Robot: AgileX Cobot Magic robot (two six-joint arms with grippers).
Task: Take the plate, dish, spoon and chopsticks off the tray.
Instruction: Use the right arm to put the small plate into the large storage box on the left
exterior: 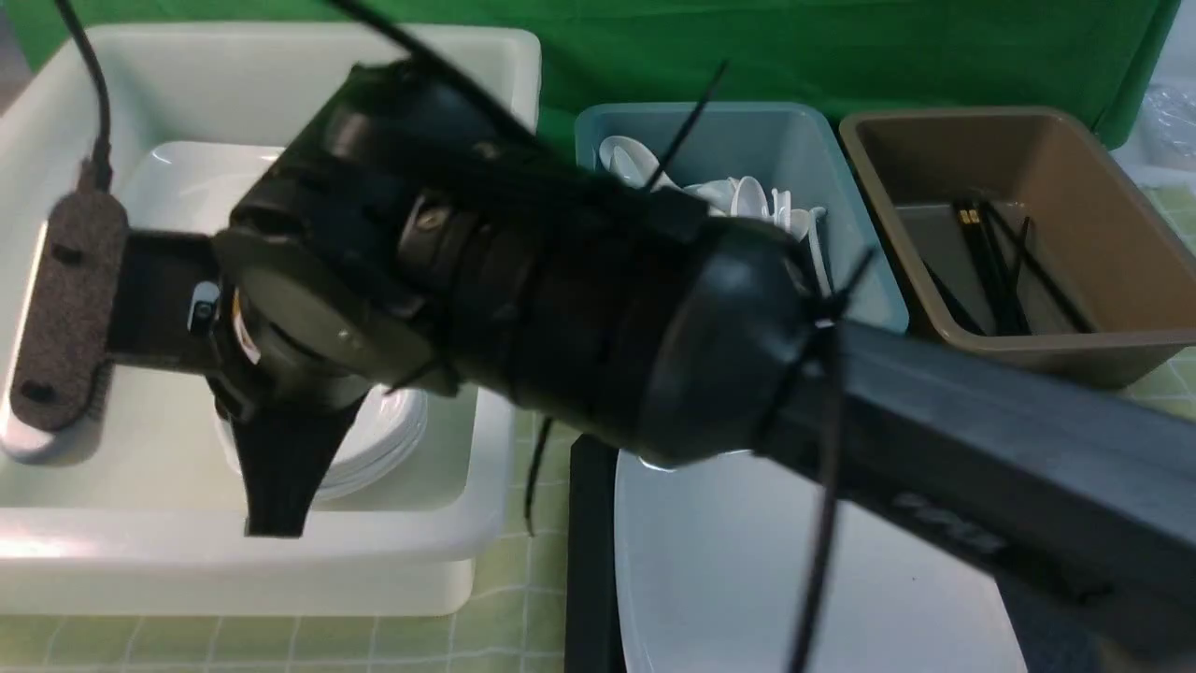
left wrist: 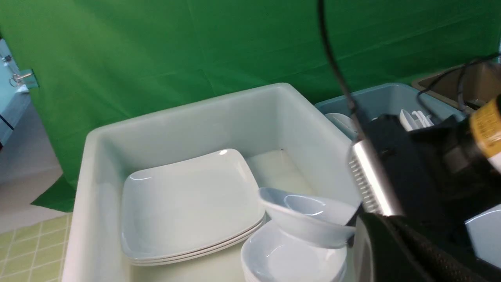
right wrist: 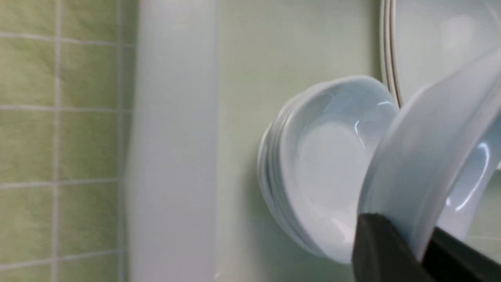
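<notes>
My right fingers (right wrist: 381, 239) grip a tilted white dish (right wrist: 422, 156) above the stacked dishes (right wrist: 332, 164); my left fingers (left wrist: 399, 243) are clenched. The plate (exterior: 804, 561) lies on the tray (exterior: 590, 561).

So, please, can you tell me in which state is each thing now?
Right gripper: shut on tilted dish
Held dish: tilted, above dish stack
Dish stack: nested
Stacked plates: inside white tub
Large plate: on tray
Left gripper: shut
Chopsticks: in brown tub
</notes>
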